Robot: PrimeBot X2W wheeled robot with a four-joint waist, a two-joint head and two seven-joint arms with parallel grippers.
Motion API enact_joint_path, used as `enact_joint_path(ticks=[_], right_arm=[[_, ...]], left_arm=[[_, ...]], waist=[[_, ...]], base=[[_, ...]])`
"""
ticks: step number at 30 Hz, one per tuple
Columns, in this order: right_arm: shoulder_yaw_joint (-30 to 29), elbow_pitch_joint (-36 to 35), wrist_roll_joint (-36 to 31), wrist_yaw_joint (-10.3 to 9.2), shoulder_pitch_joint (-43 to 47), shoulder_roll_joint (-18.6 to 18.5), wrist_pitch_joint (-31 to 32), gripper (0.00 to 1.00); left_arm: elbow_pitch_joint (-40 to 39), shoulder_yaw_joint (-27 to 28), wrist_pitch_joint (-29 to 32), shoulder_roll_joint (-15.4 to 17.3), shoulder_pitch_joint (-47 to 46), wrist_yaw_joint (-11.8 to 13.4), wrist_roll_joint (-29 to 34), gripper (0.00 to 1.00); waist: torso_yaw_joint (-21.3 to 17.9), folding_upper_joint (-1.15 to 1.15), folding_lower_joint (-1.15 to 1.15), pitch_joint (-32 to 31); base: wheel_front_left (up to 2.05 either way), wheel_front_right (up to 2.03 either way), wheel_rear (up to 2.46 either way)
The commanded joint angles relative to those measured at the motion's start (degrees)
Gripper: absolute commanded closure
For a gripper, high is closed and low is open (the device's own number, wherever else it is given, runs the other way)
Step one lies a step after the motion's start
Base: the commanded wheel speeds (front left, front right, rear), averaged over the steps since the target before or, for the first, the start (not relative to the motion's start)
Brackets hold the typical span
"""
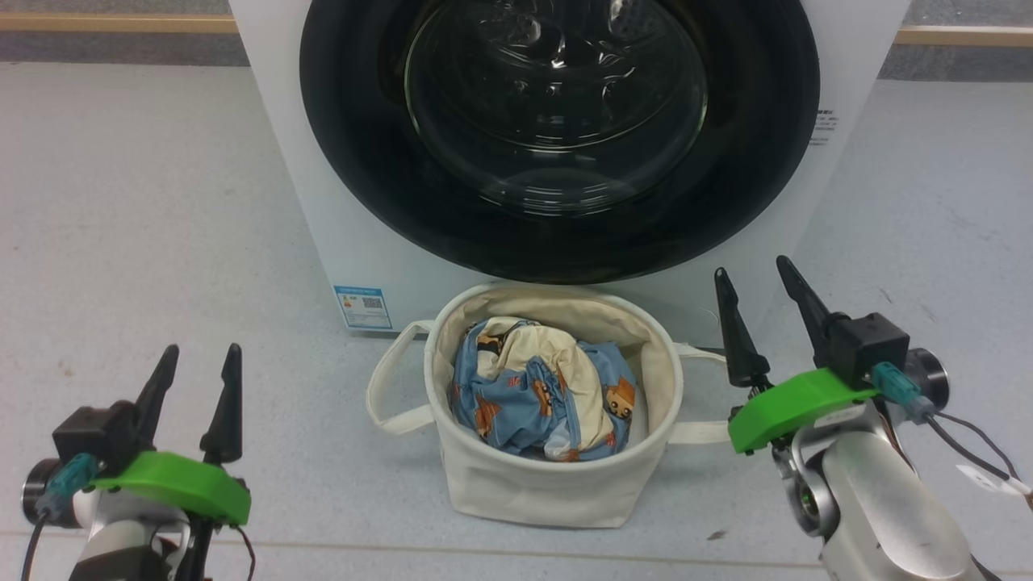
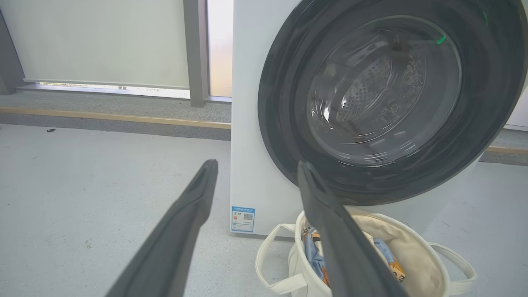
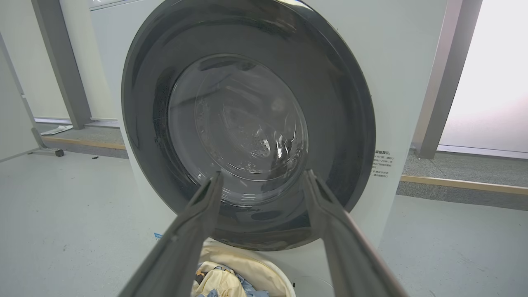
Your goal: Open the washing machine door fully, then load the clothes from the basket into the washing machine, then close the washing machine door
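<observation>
1. The washing machine door (image 1: 559,121) sits ajar, a little out from the front of the washing machine (image 1: 339,234). Its wide glossy black rim rings a bulging clear glass window, and the left wrist view shows the perforated drum through the glass.
2. The clothes (image 1: 541,395) lie bunched inside the basket (image 1: 533,484). They are light blue fabric with orange-brown cartoon prints, and cream parts are folded across the top.
3. The basket stands upright on the floor (image 1: 145,202), just in front of the machine and below the bottom of the door rim. Its two loop handles (image 1: 387,379) stick out to either side.
4. A small blue label (image 1: 362,307) is on the machine's lower front, to the left of the basket in the head view.
5. The right gripper (image 1: 751,266) hangs to the right of the basket, near its right handle. Its fingers are spread wide with nothing between them, and they point towards the lower part of the door without touching it.
6. The left gripper (image 1: 202,349) is well to the left of the basket and lower in the head view. Its jaws are also fully parted and empty, and it touches neither the basket nor the machine.
7. Behind the machine, a wooden strip (image 1: 113,22) runs along the edge of the pale grey floor.
</observation>
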Motion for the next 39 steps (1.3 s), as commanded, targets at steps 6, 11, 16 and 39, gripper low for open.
enact_joint_path(ticks=[6,11,16,39], right_arm=[[0.17,-1.4,-0.06,0.0,-2.12,-0.2,-0.72,0.0],[0.08,-1.41,0.0,0.0,-2.01,-0.18,-0.72,0.0],[0.11,-1.43,0.13,0.0,-1.95,-0.12,-0.72,0.0],[-0.03,-0.98,1.19,0.0,-2.23,-0.26,-0.72,0.0]], left_arm=[[-1.73,2.59,-0.7,1.85,-2.88,-0.05,0.99,0.0],[-1.72,2.68,-0.7,1.72,-2.9,-0.03,1.24,0.0],[-1.82,2.73,-0.7,1.73,-2.73,0.15,1.82,0.0],[0.62,1.31,-0.7,1.42,-3.31,-0.44,2.99,0.0]], waist=[[0.13,0.0,0.0,0.07],[0.19,0.0,0.0,-0.03],[0.16,0.0,0.0,-0.32],[-0.34,0.0,0.0,-0.31]], base=[[0.0,0.0,0.0],[0.0,0.0,0.0],[0.11,-0.01,-0.11],[1.19,0.6,-1.79]])
